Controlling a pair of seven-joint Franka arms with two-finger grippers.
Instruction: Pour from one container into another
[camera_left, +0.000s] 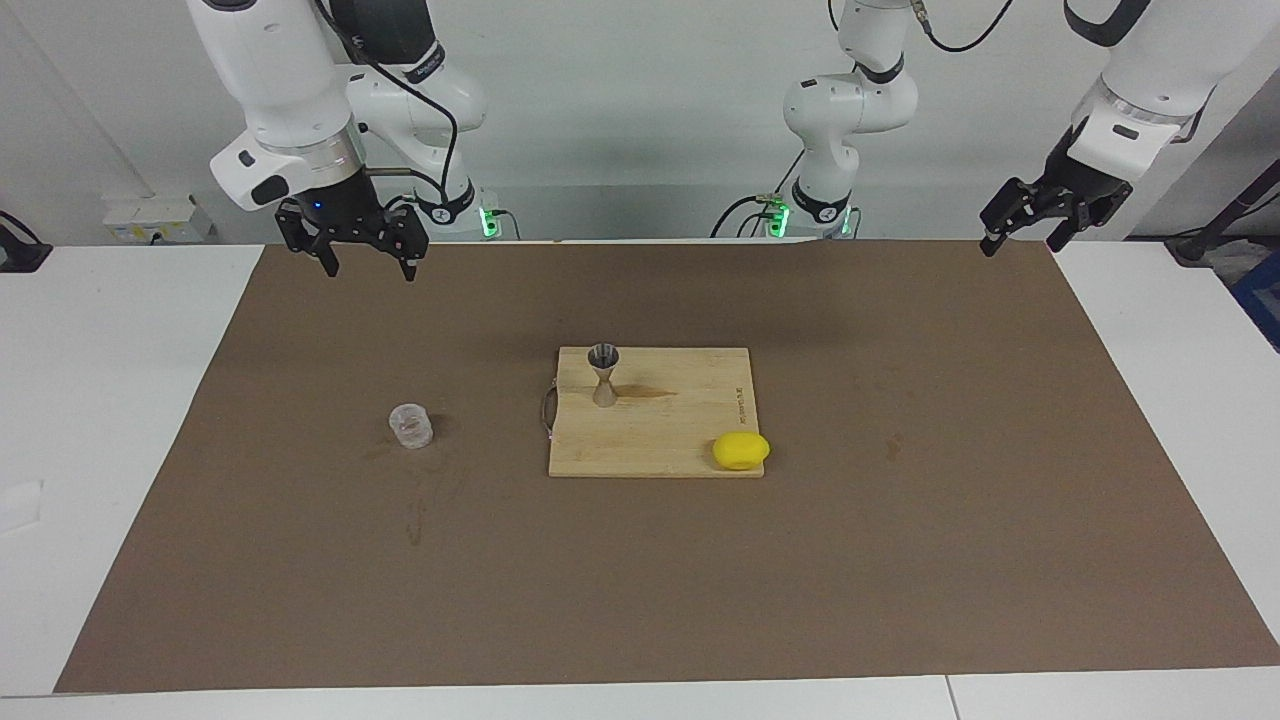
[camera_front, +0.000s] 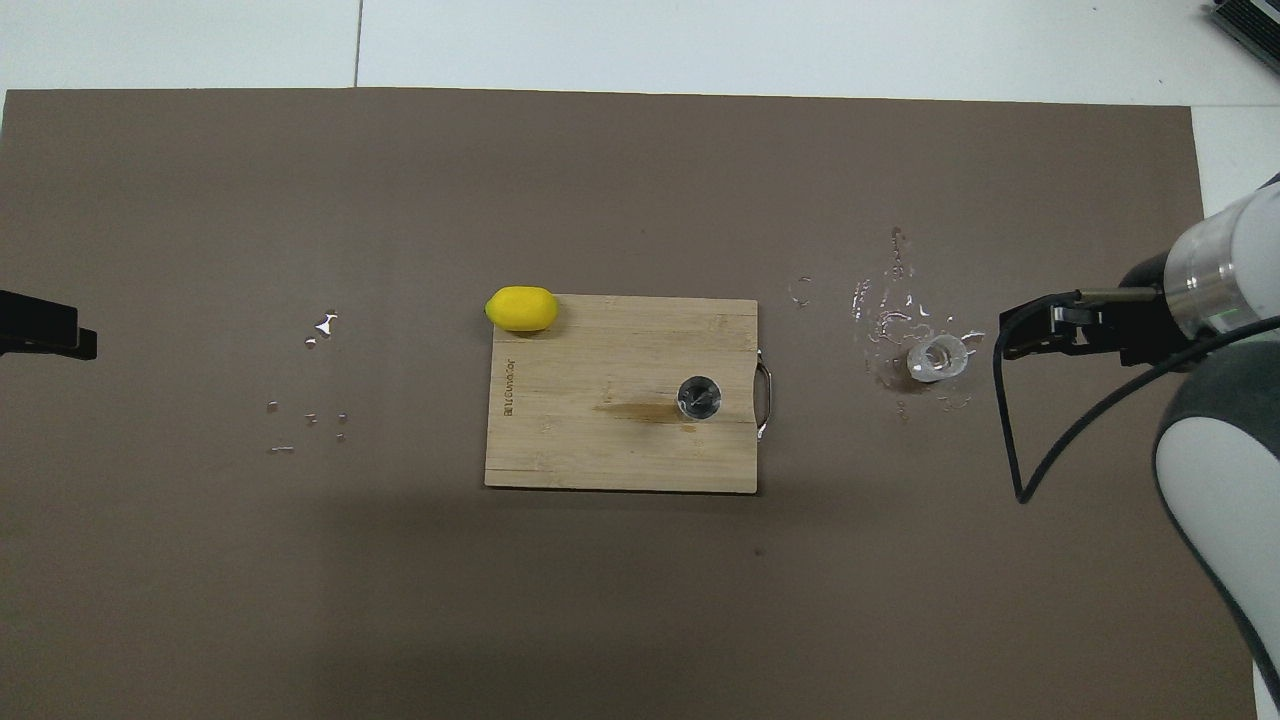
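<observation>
Facing view: glass cup (camera_left: 410, 426) beside cutting board (camera_left: 690, 455), jigger (camera_left: 603, 374) upright on it for pour; right gripper (camera_left: 364, 262), left gripper (camera_left: 1018, 236) wide, empty.

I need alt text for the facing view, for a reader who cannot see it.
A metal jigger stands on a wooden cutting board with a lemon at its corner, and a clear glass cup stands beside the board. Both open pincers, right and left, hang empty above the brown mat.
</observation>
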